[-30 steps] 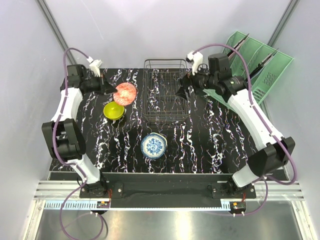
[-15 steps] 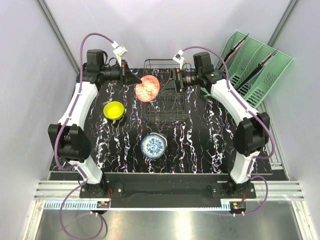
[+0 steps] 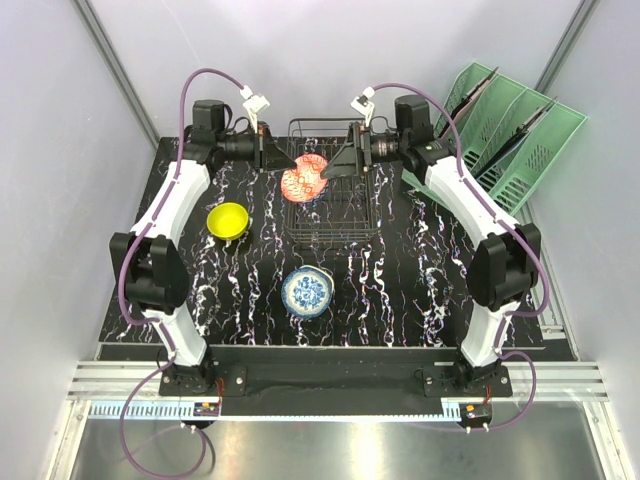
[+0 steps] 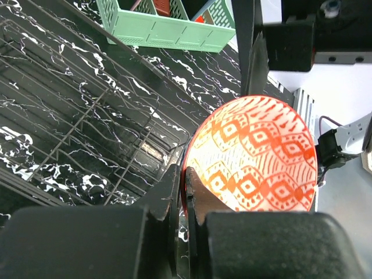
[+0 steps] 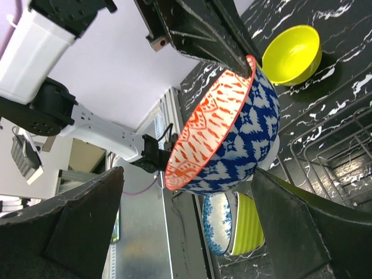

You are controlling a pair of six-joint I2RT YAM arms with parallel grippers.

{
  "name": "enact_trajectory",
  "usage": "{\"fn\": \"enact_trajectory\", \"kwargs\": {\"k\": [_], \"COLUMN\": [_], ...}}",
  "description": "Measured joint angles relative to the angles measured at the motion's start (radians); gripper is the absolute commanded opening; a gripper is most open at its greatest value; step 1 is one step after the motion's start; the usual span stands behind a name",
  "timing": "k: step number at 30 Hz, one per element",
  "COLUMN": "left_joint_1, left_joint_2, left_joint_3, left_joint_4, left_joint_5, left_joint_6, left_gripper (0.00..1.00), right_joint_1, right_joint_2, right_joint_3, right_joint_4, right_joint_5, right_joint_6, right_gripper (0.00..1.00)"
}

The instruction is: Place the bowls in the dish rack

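My left gripper [image 3: 288, 163] is shut on the rim of a bowl [image 3: 303, 178], orange-patterned inside and blue-and-white outside. It holds the bowl tilted on edge over the left part of the dark wire dish rack [image 3: 335, 215]. In the left wrist view my gripper [image 4: 187, 189] pinches the bowl's [image 4: 256, 157] rim above the rack wires [image 4: 87, 116]. My right gripper [image 3: 330, 170] is open and faces the bowl [image 5: 232, 128] from the right, its jaws spread either side without touching it. A yellow bowl [image 3: 228, 220] and a blue floral bowl [image 3: 307, 292] sit on the table.
The mint-green slotted organizer [image 3: 510, 130] stands at the back right, beyond the rack. In the right wrist view the blue floral bowl [image 5: 218, 224] sits in another bowl with a lime-green ribbed outside. The black marbled table [image 3: 420, 290] lies around the rack.
My left arm has carried the orange-patterned bowl rightward from near the yellow bowl to over the rack. My right gripper has swung left from over the rack's right edge to face the bowl.
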Motion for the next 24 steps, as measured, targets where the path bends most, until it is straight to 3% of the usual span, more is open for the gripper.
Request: {"fn": "enact_trajectory", "kwargs": {"k": [24], "left_joint_1": [-0.004], "left_joint_2": [0.000], "left_joint_3": [-0.002], "left_joint_4": [0.107], "left_joint_5": [-0.011], "left_joint_6": [-0.056], "left_gripper": [0.00], "right_joint_1": [-0.039], "right_joint_2": [0.116], "right_joint_3": [-0.009], "right_joint_4": [0.192], "right_joint_5": [-0.090], "right_joint_6": [0.185], "right_gripper": [1.00]}}
